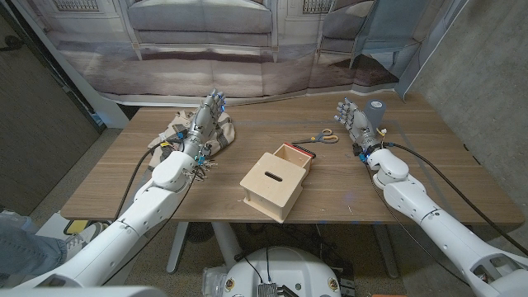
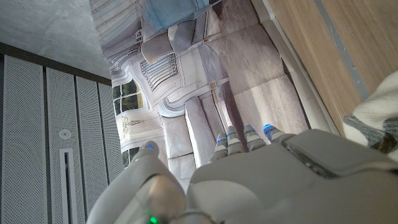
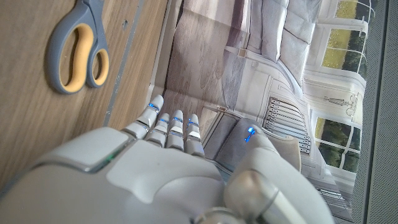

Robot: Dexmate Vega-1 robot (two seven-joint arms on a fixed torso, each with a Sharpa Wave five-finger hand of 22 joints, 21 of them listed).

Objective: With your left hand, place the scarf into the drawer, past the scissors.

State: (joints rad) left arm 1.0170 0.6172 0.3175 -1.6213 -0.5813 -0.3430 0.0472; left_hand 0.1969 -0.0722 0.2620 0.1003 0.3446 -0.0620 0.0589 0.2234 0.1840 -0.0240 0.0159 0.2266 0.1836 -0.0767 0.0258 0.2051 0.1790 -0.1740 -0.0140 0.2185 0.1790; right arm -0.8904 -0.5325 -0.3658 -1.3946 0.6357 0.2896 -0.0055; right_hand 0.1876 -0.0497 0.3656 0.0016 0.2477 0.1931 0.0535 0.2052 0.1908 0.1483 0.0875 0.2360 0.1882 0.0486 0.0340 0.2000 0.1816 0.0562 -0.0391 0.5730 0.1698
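A beige and grey patterned scarf point(image 1: 183, 132) lies crumpled at the table's back left. My left hand point(image 1: 206, 115) is over it with fingers stretched out and apart, holding nothing; a strip of the scarf point(image 2: 376, 118) shows beside that hand point(image 2: 261, 180). The small wooden box with its drawer point(image 1: 293, 157) pulled open stands mid-table. Scissors point(image 1: 323, 139) with grey and yellow handles lie behind the drawer, and their handles point(image 3: 78, 46) show in the right wrist view. My right hand point(image 1: 353, 115) stands at the back right, fingers straight, empty.
A grey canister point(image 1: 377, 108) sits just behind my right hand. A printed backdrop point(image 1: 247, 49) hangs along the table's far edge. Bare wood point(image 1: 412, 157) stretches at the right and along the front.
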